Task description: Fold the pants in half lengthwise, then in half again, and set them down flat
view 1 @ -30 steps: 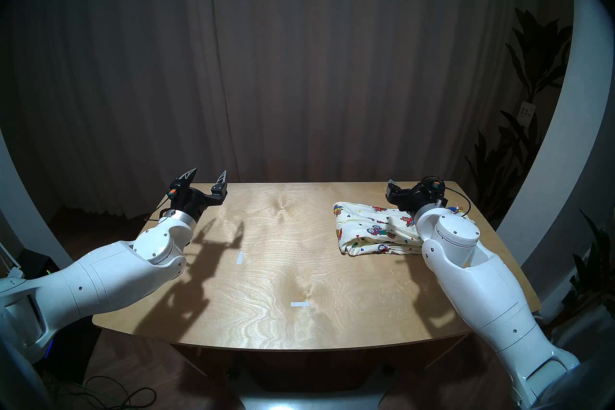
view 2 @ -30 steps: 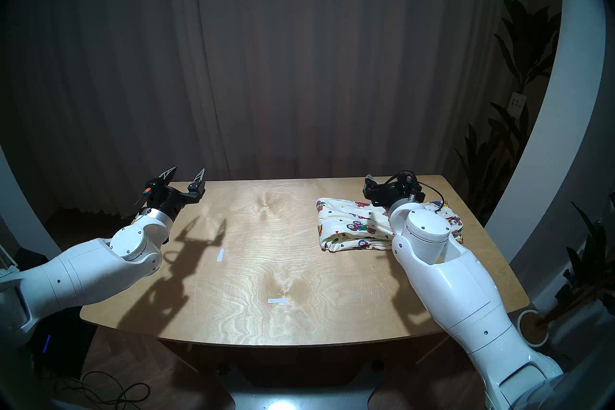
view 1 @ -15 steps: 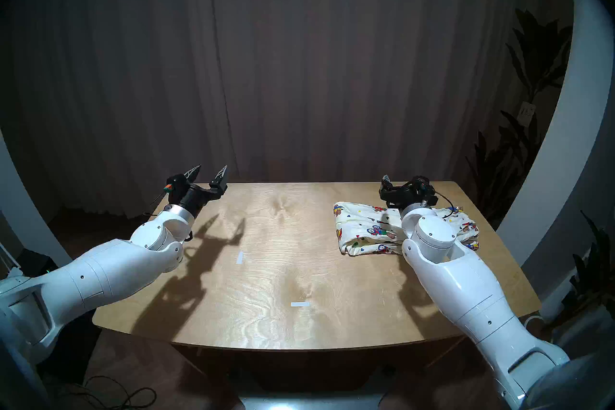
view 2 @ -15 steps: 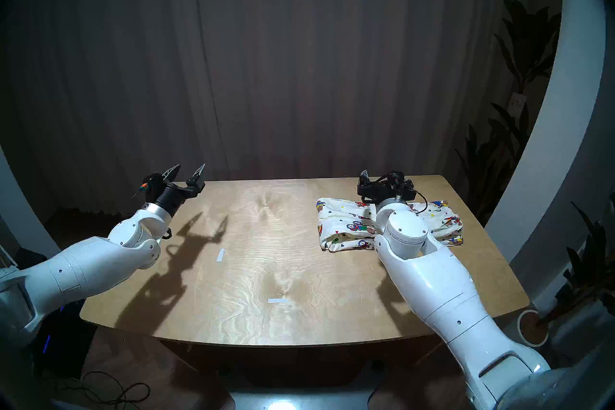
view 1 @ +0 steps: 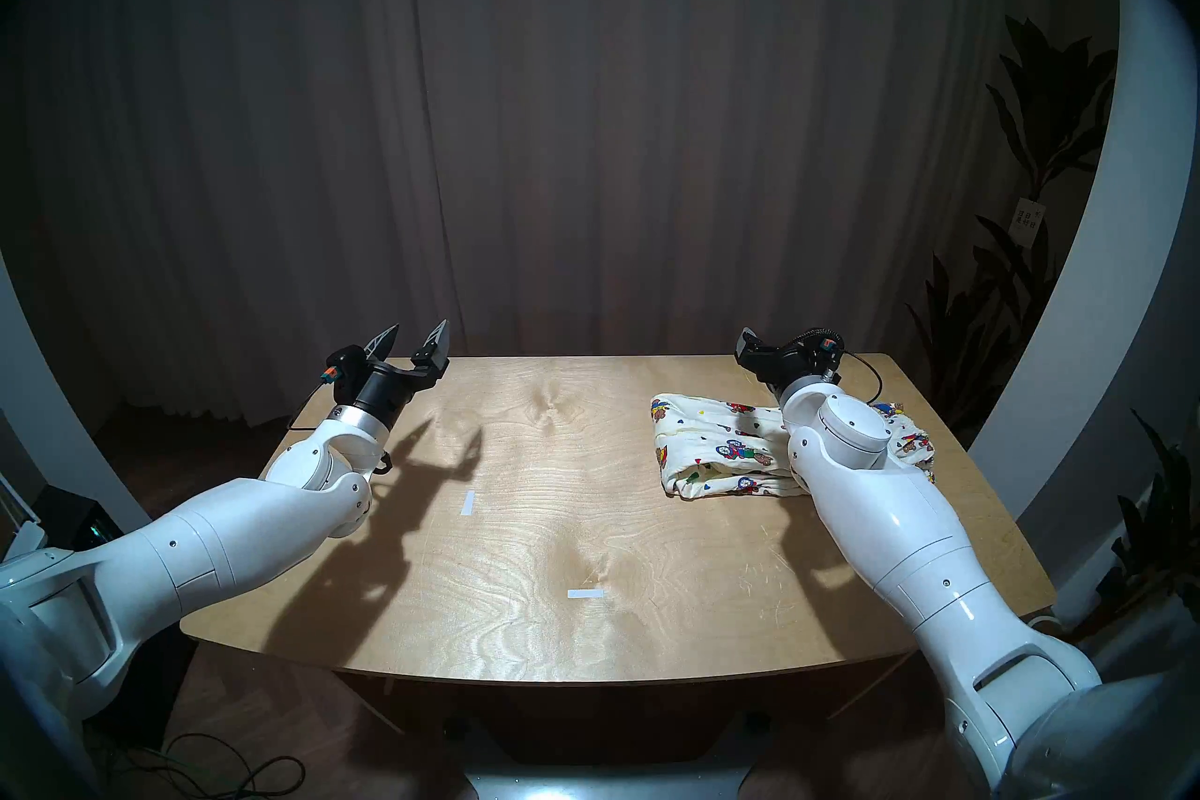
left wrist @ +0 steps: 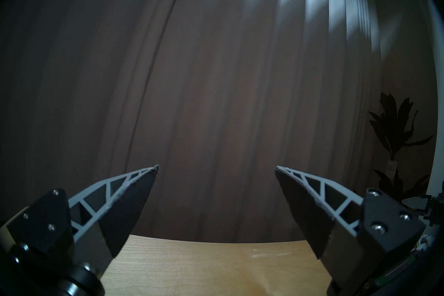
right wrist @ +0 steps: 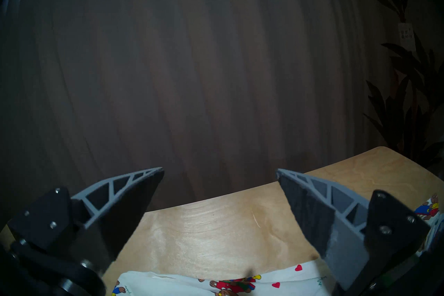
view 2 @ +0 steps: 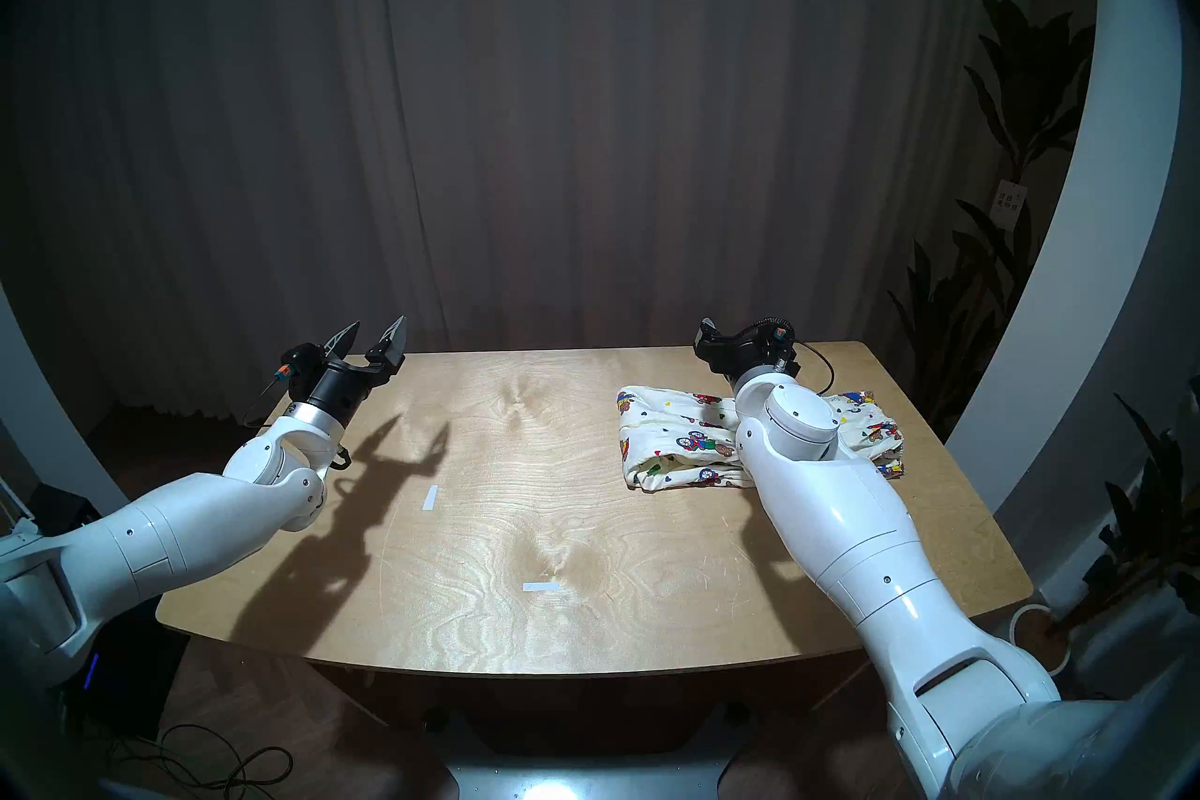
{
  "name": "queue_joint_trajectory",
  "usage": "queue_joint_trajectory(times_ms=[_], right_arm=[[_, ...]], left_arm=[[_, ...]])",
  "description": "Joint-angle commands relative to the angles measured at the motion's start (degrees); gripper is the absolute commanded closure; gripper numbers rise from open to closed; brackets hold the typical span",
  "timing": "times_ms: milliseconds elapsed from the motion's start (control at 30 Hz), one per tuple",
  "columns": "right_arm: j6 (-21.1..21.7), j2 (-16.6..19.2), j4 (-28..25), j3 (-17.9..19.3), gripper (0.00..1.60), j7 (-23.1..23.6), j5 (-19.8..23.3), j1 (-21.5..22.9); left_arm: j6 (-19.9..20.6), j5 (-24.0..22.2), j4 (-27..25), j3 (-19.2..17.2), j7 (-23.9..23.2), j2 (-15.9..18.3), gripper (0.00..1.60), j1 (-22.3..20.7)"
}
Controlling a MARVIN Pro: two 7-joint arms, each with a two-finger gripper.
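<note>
The right hand is spread and empty, raised over the far edge of the pants; the left hand, also spread, hovers at the table's far left, well apart. The pants lie on the far right of the table as a compact folded bundle. Both folds look done and the bundle set down, though the arm hides part of it; seemingly only withdrawal is left.

The left hand stood spread wide and empty above the tabletop, facing a dark curtain.
</note>
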Motion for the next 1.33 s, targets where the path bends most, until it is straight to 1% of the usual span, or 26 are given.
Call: queue_joint_trajectory(times_ms=[0,33,67,133,267,300,467,533,600,667,733,767,833,1300], right_arm=[[-0.2,-0.5,-0.1,-0.4,0.00,2.1,0.3,3.0],[-0.2,-0.5,0.0,-0.4,0.00,2.2,0.2,3.0],[-0.3,-0.4,0.0,-0.5,0.00,2.3,0.1,3.1],[-0.4,0.0,0.2,-0.7,0.00,2.7,-0.2,3.0],[-0.8,0.5,0.4,-1.0,0.00,3.2,-0.8,3.0],[-0.8,0.5,0.4,-1.0,0.00,3.3,-0.8,3.0],[-1.2,0.6,0.5,-1.2,0.00,3.6,-1.2,2.6],[-1.4,0.9,0.6,-1.5,0.00,3.9,-1.7,2.4],[-1.5,0.9,0.7,-1.5,0.00,4.0,-1.8,2.3],[-1.5,0.9,0.9,-1.7,0.00,4.2,-1.9,2.3],[-1.5,1.0,1.1,-1.9,0.00,4.2,-2.3,2.3],[-1.4,0.7,0.9,-1.9,0.00,3.3,-2.5,2.2],[-1.5,-0.6,1.1,-1.0,0.00,3.0,-0.8,1.9],[-1.6,-0.5,1.0,-1.1,0.00,2.6,-0.6,1.9]], left_arm=[[2.0,2.6,-2.2,0.2,2.4,2.2,0.00,-1.8],[3.5,3.5,-2.6,0.6,3.8,2.5,0.00,-2.2],[3.6,3.8,-2.8,0.6,4.2,2.4,0.00,-2.3],[6.3,4.4,-3.5,1.0,6.0,2.7,0.00,-2.9],[9.0,4.5,-3.8,0.9,8.0,2.2,0.00,-3.6],[9.9,3.9,-3.9,0.7,8.4,2.0,0.00,-3.7],[11.0,3.7,-2.6,0.1,9.6,0.8,0.00,-4.3],[11.5,4.1,-1.0,0.1,10.2,-0.3,0.00,-4.8],[11.6,4.3,-0.6,0.1,10.5,-0.6,0.00,-4.9],[12.0,5.7,0.4,0.5,10.8,-1.0,0.00,-5.5],[12.6,6.1,1.0,0.6,10.8,-1.3,0.00,-5.8],[12.5,7.8,1.2,1.1,10.7,-1.2,0.00,-6.1],[12.8,8.8,0.8,1.4,12.1,-1.3,0.00,-6.2],[13.1,10.3,0.6,1.0,13.1,-1.6,0.00,-5.9]])
